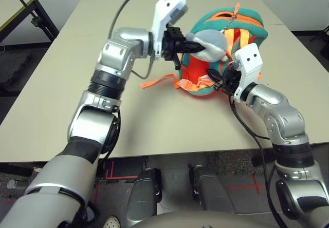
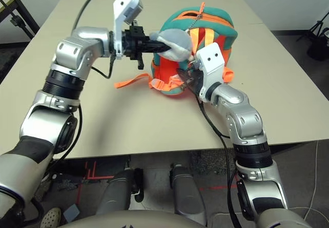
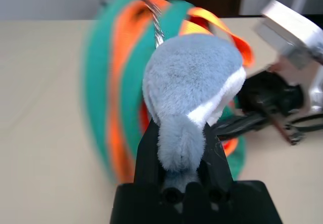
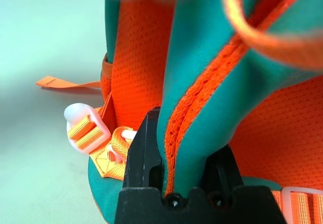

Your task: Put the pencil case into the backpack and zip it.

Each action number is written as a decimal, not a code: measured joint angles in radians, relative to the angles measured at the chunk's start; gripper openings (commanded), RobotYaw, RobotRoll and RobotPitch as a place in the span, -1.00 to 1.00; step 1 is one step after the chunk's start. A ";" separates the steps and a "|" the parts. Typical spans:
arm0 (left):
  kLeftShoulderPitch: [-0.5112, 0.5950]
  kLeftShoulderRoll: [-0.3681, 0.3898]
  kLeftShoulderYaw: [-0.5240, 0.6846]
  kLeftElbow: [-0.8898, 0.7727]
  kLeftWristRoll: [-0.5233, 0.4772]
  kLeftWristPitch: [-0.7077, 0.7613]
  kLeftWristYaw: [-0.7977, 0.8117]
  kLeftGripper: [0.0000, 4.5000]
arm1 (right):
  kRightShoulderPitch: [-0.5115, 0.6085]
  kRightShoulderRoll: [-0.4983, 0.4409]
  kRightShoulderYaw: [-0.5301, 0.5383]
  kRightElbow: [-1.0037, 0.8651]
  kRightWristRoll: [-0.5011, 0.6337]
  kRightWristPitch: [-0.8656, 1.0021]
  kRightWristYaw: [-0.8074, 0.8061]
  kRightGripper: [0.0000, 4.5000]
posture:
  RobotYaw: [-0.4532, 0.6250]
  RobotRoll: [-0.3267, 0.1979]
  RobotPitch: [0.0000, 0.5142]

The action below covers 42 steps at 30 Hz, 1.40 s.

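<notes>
The orange backpack (image 1: pixel 241 27) with teal trim stands on the table's far right part, its straps facing me. Its grey-and-white plush toy (image 3: pixel 192 77) hangs by a chain at the left side, and my left gripper (image 1: pixel 198 47) is shut on the toy's narrow end, both fingers pressing into the fur. Lower on the right, my right gripper (image 1: pixel 213 79) is shut on a fold of the teal trim (image 4: pixel 202 82) beside the orange zipper tape. The pencil case is out of view.
A loose orange strap (image 1: pixel 157 81) trails left from the backpack's base over the beige table (image 1: pixel 77 84). A white strap buckle (image 4: pixel 86 128) sits near my right fingers. A black metal frame (image 1: pixel 31 12) stands beyond the table's left edge.
</notes>
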 measured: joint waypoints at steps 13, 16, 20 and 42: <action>0.094 0.191 0.066 0.045 0.007 0.021 0.019 -0.99 | -0.004 0.003 0.013 0.006 -0.001 -0.011 0.009 -0.79 | -0.31 0.25 -0.47; 0.175 0.206 0.065 0.065 0.009 0.032 0.015 -0.99 | -0.005 0.004 0.015 0.009 -0.001 -0.014 0.011 -0.80 | -0.31 0.25 -0.47; 0.266 0.190 0.062 0.110 0.008 0.033 0.013 -0.99 | -0.008 0.005 0.021 0.016 -0.003 -0.015 0.015 -0.80 | -0.29 0.25 -0.45; 0.293 0.042 0.065 0.299 0.025 -0.051 0.046 -0.37 | -0.035 0.006 0.029 0.040 -0.016 -0.006 0.028 -0.47 | -0.31 0.25 -0.46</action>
